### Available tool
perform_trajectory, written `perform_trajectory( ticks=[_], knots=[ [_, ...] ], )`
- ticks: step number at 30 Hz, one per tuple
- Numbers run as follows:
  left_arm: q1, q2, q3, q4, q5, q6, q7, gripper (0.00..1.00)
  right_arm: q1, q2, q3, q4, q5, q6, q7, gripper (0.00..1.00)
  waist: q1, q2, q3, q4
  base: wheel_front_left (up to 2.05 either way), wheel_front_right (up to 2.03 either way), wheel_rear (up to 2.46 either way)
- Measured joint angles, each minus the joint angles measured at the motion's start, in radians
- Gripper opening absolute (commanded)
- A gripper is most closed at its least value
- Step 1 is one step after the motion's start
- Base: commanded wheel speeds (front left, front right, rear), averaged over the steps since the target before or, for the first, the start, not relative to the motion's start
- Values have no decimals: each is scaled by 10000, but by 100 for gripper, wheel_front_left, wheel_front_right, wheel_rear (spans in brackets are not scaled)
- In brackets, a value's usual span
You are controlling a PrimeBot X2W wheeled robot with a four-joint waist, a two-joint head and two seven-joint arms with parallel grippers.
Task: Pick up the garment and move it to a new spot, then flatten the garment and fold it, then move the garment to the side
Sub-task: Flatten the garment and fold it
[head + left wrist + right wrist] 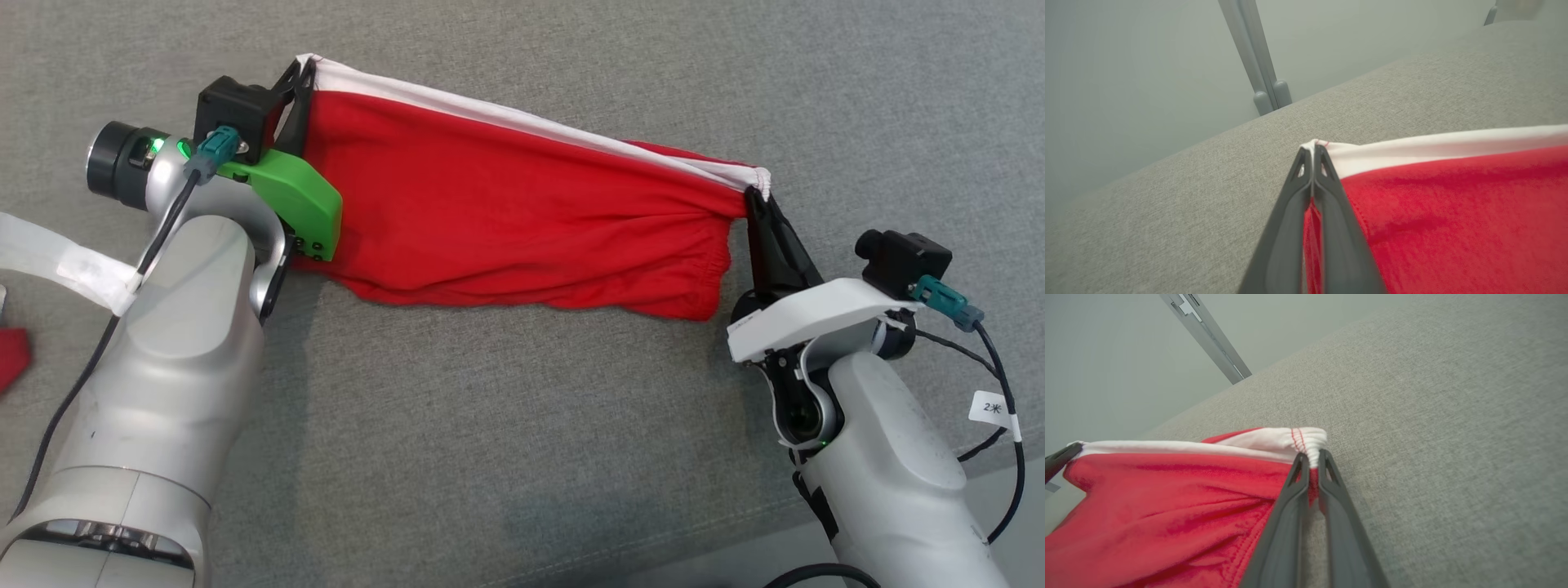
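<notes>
Left forearm (180, 327) sits closest to you. The left gripper (300, 75) is pinched tight on the left corner of the garment (506, 212), at its white side stripe, and the right gripper (761, 198) is pinched on the right corner. You've got the garment stretched taut between them over the grey cushion (522, 441), likely so it spreads flat for laying down and folding.

A grey woven-fabric surface (522, 425) spreads across the scene, a scrap of red cloth (12, 355) lying at its left edge.
</notes>
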Motion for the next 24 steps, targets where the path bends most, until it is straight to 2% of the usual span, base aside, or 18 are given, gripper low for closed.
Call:
perform_trajectory(
  ticks=[1,2,3,4,5,9,14,19,24],
  knots=[
    [-74,-50,35,174,4,40,0,0,-31,-6,98,0,0,0,-2,2,0,0,51,-65,0,0,0],
    [-145,-94,36,307,4,61,-2,0,-68,-10,178,-4,2,0,-2,37,0,0,98,-120,0,0,0],
    [-207,-138,33,430,8,61,0,12,-100,-8,249,-42,0,0,-2,93,0,0,143,-166,0,0,0],
    [-224,-165,67,447,8,71,0,62,-123,-6,284,-96,0,0,0,100,0,0,183,-202,0,0,0],
    [-227,-196,138,414,2,79,0,100,-135,-13,316,-163,0,0,-2,100,0,0,217,-227,0,0,0],
    [-143,-326,364,297,-86,128,0,100,-99,-12,236,-523,-123,0,-2,100,0,0,219,-211,0,0,0],
    [416,-489,815,-213,-341,121,0,100,374,-6,-543,-1429,-842,0,-2,100,0,0,-34,-58,0,0,0],
    [1259,-715,1172,-529,-775,-169,0,100,1219,-8,-1465,-2121,-1289,0,-2,100,0,0,-419,171,0,0,0],
    [2149,-846,1432,-303,-1216,-272,-2,100,1811,-6,-1816,-2155,-1308,0,-2,100,0,0,-873,378,0,0,0]
  ],
)
